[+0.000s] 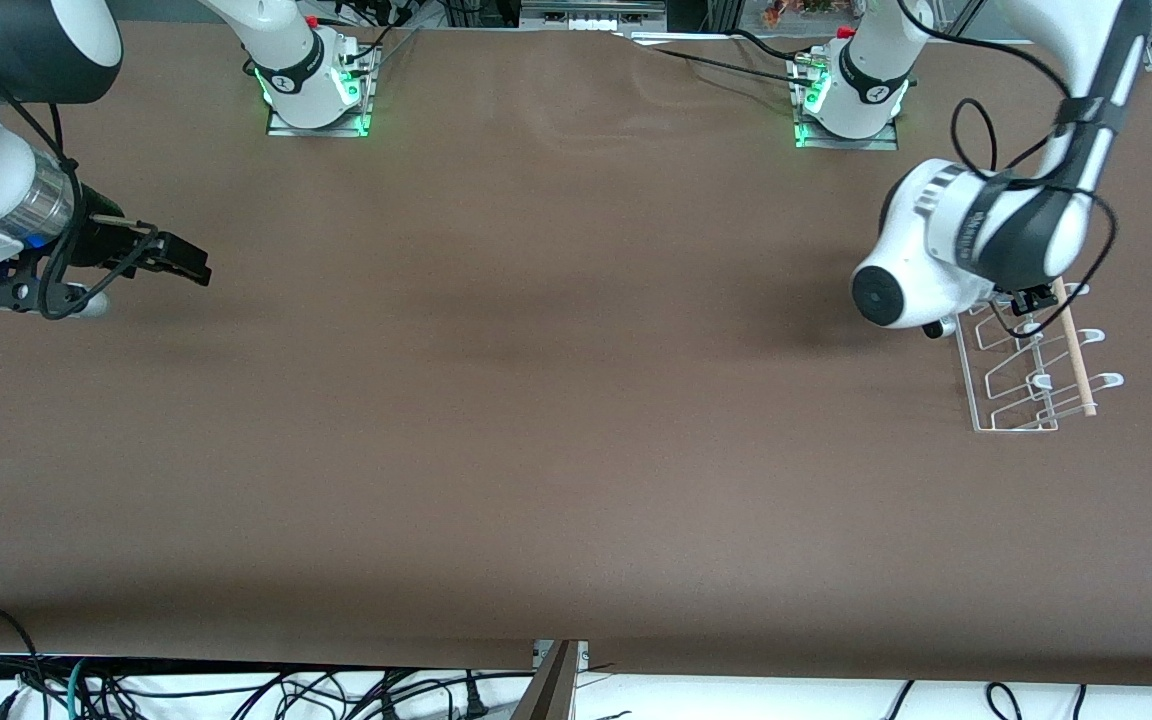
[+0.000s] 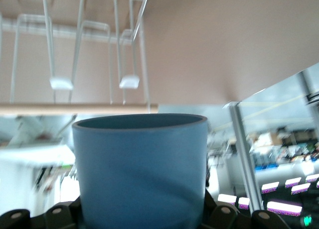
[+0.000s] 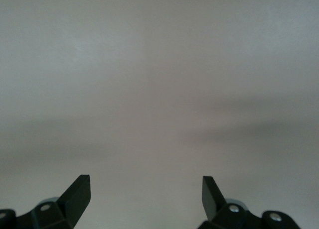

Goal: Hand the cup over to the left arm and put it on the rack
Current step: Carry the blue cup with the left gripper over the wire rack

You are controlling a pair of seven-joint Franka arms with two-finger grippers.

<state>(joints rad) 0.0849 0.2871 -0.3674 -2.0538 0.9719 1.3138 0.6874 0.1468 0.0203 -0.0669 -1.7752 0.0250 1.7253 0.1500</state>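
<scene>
Left wrist view: left end effector (image 2: 142, 216) clamps one cup (image 2: 140, 169) over one rack (image 1: 1031, 365); right end effector (image 3: 145, 194) spread wide, empty.

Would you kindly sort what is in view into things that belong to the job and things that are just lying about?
Belonging to the job:
- cup, gripped in the left tool over the rack
- rack, at the left arm's end of the table

Just about:
- right tool, open and empty, waiting over the right arm's end of the table
- cables at the table's near edge
</scene>
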